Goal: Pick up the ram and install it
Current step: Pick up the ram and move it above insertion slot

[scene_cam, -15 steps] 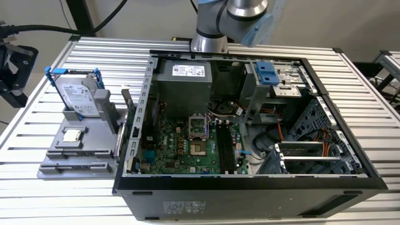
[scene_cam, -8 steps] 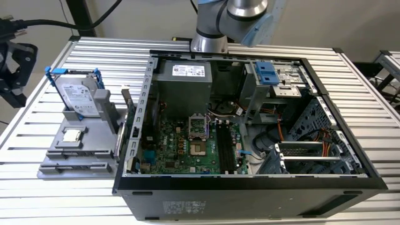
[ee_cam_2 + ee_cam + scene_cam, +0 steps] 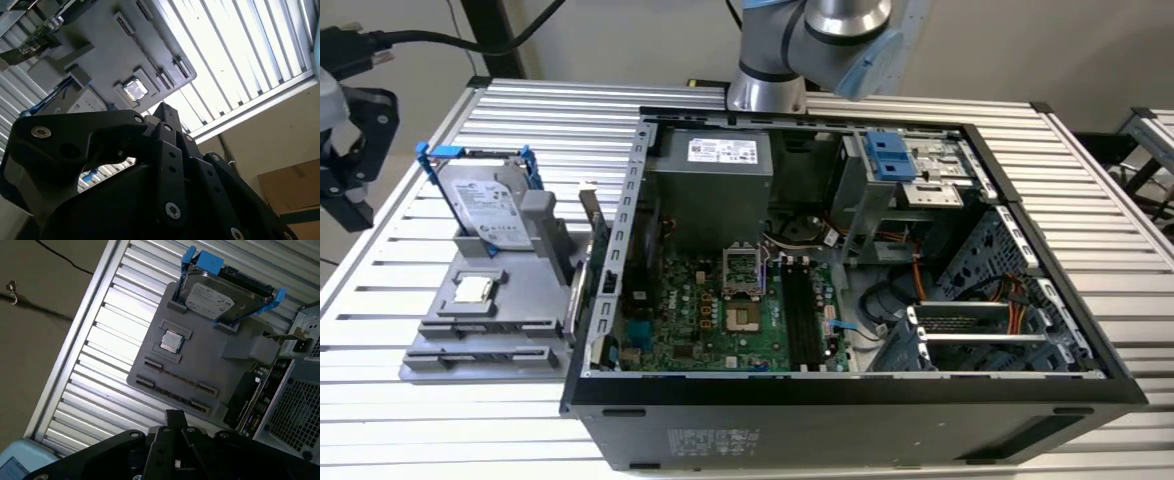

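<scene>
Tool (image 3: 176, 421): hung high above the tabletop, close to the grey holder (image 3: 200, 357); whether released or clenched could not be told.
Ram (image 3: 180, 377): apparently the thin dark strip seated in a slot of that holder, though not certain.
Hard drive (image 3: 487, 205): propped tilted at the holder's far end.
Processor chip (image 3: 474, 290): lay between drive and slots.
Open computer case (image 3: 854, 385): stood just beside the holder.

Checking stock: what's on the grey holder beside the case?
A blue-framed hard drive leans at one end; a silver-topped processor chip lies in a square pocket. Whether the long slots hold anything, I cannot tell.
</scene>
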You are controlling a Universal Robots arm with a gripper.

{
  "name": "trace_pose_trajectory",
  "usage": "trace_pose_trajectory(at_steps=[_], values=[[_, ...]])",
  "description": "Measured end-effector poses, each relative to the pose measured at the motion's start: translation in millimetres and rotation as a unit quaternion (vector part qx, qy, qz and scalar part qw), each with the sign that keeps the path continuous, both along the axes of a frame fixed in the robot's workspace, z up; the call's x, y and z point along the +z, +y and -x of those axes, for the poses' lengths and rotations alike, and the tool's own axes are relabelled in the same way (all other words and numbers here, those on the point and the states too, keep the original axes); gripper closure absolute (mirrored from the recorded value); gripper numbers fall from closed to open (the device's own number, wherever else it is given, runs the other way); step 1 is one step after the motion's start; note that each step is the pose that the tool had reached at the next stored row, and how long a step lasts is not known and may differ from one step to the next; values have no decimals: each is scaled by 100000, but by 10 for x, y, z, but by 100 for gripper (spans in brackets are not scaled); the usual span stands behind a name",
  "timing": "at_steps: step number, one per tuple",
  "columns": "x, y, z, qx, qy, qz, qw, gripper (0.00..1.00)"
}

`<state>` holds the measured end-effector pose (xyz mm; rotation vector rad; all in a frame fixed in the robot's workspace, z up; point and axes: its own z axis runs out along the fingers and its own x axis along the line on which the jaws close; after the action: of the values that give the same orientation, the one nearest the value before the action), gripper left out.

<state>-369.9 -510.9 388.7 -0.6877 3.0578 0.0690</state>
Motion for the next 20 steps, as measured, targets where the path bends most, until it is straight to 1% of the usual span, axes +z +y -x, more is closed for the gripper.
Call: trace_pose_trajectory(at_steps=[2,4,7,9,11,14,18,20], values=[[-1,0,1,1477,-8,267,99989,100],[0,0,0,2896,-5,599,99956,100],[0,0,1,5041,-15,1193,99866,100],[-2,0,1,6473,-51,1537,99778,100],[-2,0,1,7996,-158,1794,99664,100],[0,0,0,10136,-598,1866,99466,100],[-1,1,1,12822,-689,1848,99155,100],[-1,1,1,14175,-711,1841,98971,100]])
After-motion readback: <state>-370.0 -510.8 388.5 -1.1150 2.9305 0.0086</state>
